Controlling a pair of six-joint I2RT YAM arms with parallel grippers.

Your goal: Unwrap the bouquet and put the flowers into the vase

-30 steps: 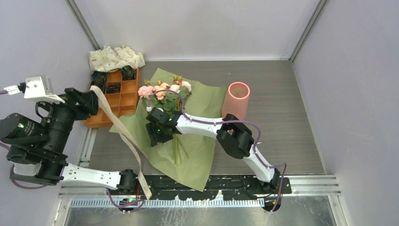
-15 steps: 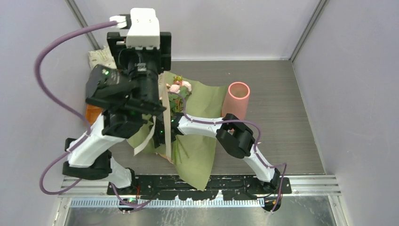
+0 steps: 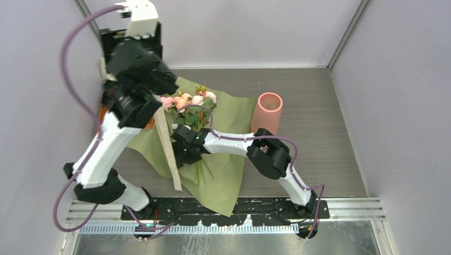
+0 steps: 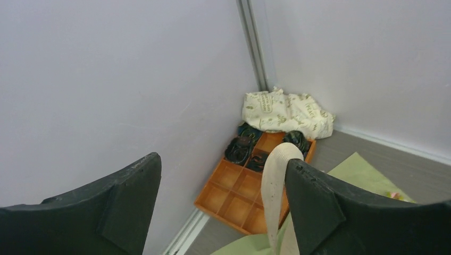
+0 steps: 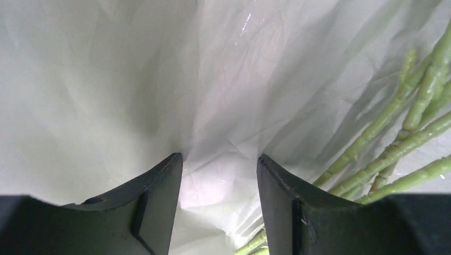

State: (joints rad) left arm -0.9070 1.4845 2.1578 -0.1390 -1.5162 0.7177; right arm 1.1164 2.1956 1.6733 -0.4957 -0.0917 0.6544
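Note:
The bouquet lies unrolled on the table as a sheet of olive-green paper (image 3: 228, 164). The flowers (image 3: 189, 101) rest on it, with pink and peach blooms at the far end and green stems (image 5: 393, 114) running toward me. A beige ribbon (image 3: 169, 149) hangs down over the paper's left part. It is draped over one finger of my raised left gripper (image 4: 222, 159), whose jaws stand wide apart and do not pinch the ribbon (image 4: 274, 180). My right gripper (image 5: 219, 158) is open, tips down on the crumpled paper (image 5: 106, 79) just left of the stems. The salmon-pink vase (image 3: 267, 111) stands upright to the right.
An orange compartment tray (image 4: 213, 204) holding dark coiled items sits at the back left. A cream printed cloth bundle (image 4: 284, 110) lies behind it in the corner. Grey walls close in on the left, back and right. My left arm (image 3: 106, 149) rises steeply over the table's left side.
My left arm swung from the far left up over the table, then toward the back-left corner, trailing the ribbon. Its jaws have widened. The right arm has barely moved.

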